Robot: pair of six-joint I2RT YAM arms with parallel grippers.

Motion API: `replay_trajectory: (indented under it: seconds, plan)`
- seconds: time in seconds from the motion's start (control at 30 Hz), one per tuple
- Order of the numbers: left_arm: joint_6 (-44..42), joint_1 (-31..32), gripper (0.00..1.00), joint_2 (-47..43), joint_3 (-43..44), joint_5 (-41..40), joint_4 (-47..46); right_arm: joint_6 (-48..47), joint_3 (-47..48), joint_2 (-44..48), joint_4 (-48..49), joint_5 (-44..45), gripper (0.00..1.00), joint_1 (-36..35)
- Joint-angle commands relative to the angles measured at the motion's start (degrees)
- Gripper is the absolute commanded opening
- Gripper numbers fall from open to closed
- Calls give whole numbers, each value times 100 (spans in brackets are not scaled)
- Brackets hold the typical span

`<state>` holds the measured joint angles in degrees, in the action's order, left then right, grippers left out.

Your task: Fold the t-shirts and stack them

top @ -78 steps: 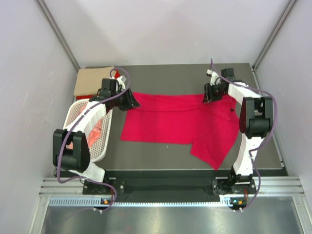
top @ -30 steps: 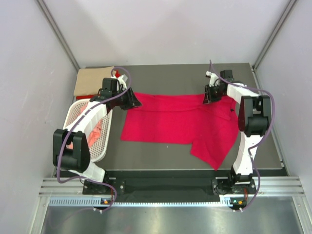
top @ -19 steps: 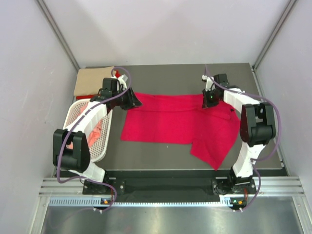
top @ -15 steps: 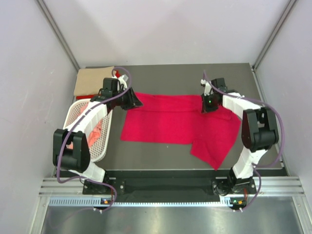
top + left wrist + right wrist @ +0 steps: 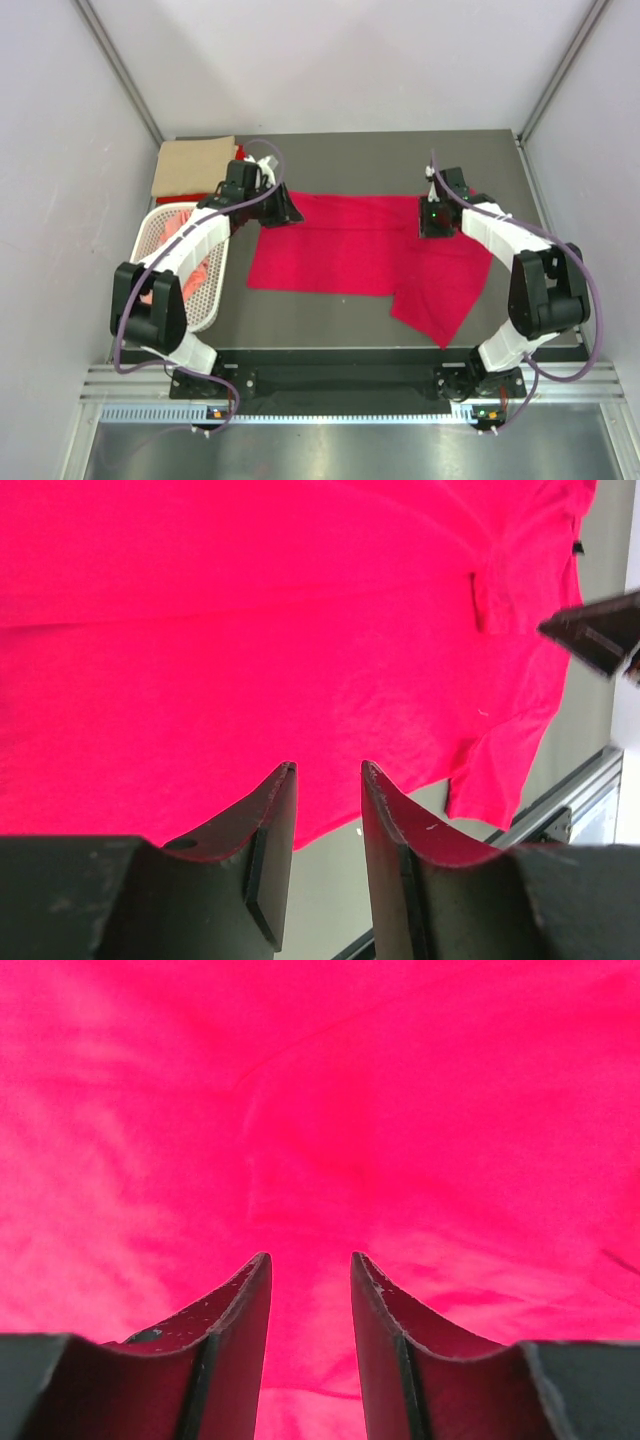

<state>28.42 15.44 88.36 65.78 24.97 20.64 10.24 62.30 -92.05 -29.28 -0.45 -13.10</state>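
Note:
A bright crimson red t-shirt point(image 5: 350, 245) lies spread flat across the table, one part hanging towards the front right. My left gripper point(image 5: 285, 212) is open and empty above the shirt's far left corner. In the left wrist view point(image 5: 327, 770) the red cloth point(image 5: 250, 630) lies ahead, with its dark neck label point(image 5: 477, 600). My right gripper point(image 5: 435, 220) is open above the shirt's far right part. In the right wrist view point(image 5: 308, 1257) only red cloth point(image 5: 330, 1110) shows below it. A folded tan shirt point(image 5: 190, 165) lies at the back left.
A white mesh basket point(image 5: 215, 290) stands at the left edge and holds salmon pink cloth point(image 5: 195, 270). A strip of red cloth point(image 5: 162, 200) shows under the tan shirt. The enclosure's walls close in the left, right and back sides.
My right gripper has moved from the shirt's far edge inward over the cloth, its elbow swinging out right. My left gripper has shifted slightly right. The shirt lies as before.

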Motion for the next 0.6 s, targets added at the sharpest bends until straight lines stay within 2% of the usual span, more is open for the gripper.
replay_trajectory:
  seconds: [0.0, 0.23, 0.4, 0.57]
  plan:
    - [-21, 345, 38, 119, 426, -281, -87, 303, 404, 48, 150, 739, 37, 289]
    - [102, 346, 38, 1200, 1496, -537, -281, 172, 1345, -761, 571, 424, 36, 1186]
    - [216, 73, 38, 2262, 2228, -519, -280, 250, 1864, -1384, 897, -648, 37, 2125]
    - [190, -111, 38, 3107, 3019, -660, -210, 172, 2452, -2035, 1029, -1272, 36, 2479]
